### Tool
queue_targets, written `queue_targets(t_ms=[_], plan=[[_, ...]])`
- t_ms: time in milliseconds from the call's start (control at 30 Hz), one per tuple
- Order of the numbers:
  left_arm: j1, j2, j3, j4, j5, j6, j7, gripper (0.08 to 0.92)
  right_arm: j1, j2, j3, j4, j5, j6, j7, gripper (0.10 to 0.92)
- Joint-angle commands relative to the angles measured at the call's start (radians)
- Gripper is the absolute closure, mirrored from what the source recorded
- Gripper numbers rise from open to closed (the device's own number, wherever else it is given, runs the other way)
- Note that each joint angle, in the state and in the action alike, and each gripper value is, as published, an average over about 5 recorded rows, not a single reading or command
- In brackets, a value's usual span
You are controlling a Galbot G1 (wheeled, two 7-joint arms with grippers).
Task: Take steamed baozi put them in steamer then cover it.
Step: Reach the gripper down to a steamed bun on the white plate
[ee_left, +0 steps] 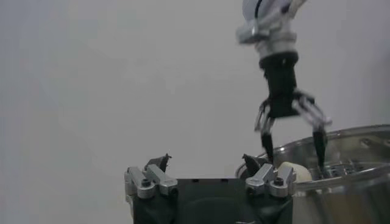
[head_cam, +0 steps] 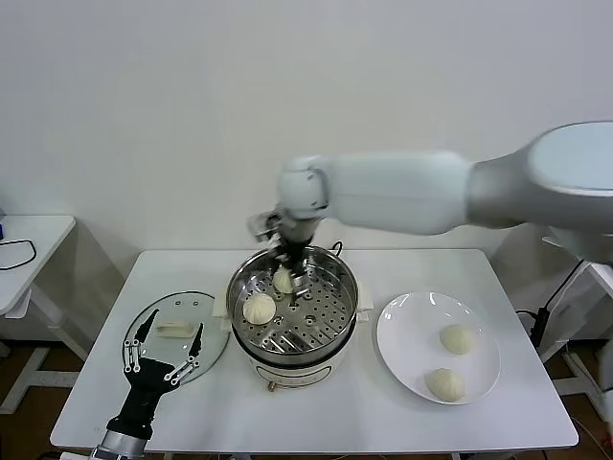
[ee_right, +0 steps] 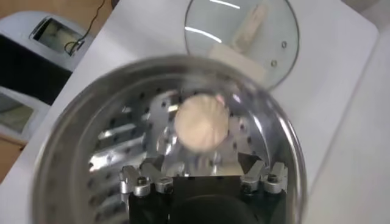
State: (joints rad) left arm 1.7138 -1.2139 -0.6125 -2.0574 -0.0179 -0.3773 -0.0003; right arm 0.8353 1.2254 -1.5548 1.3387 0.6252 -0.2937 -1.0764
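Right pincer (head_cam: 291, 271) spread wide inside the steamer (head_cam: 330, 331), straddling one baozi (head_cam: 283, 280) at the back (not clamped). Second baozi (head_cam: 259, 308) just beside. Left pincer (head_cam: 163, 348) open too, hovering over the cover (head_cam: 182, 311) left of the steamer.

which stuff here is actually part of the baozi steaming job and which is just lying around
Part of the job:
- steamer
- two baozi in the steamer
- two baozi on the plate
- white plate
- glass cover, flat on the table
- right gripper, open over the steamer
- left gripper, open by the cover

Just lying about:
- side table with a cable
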Motion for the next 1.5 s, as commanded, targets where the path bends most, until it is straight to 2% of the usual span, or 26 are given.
queue_targets(t_ms=[33,267,467,933,1500], plan=[[-0.002,-0.003,0.006,-0.004,0.006,0.002,0.0,0.177,0.092,-0.453,-0.011,0.127,-0.18,0.157,-0.187,0.203],[-0.004,-0.012,0.008,-0.002,0.013,0.006,0.001,0.177,-0.056,-0.644,-0.025,0.158,-0.301,0.209,-0.209,0.203],[0.0,-0.024,0.008,-0.006,0.022,0.014,0.0,0.177,-0.291,-0.712,0.085,0.155,-0.394,0.218,-0.228,0.203],[0.004,-0.032,-0.001,-0.006,0.027,0.02,-0.002,0.177,-0.55,-0.668,0.24,0.096,-0.475,0.222,-0.227,0.203],[0.009,-0.034,-0.004,0.001,0.028,0.015,-0.004,0.177,-0.592,-0.606,0.266,0.054,-0.505,0.213,-0.19,0.203]])
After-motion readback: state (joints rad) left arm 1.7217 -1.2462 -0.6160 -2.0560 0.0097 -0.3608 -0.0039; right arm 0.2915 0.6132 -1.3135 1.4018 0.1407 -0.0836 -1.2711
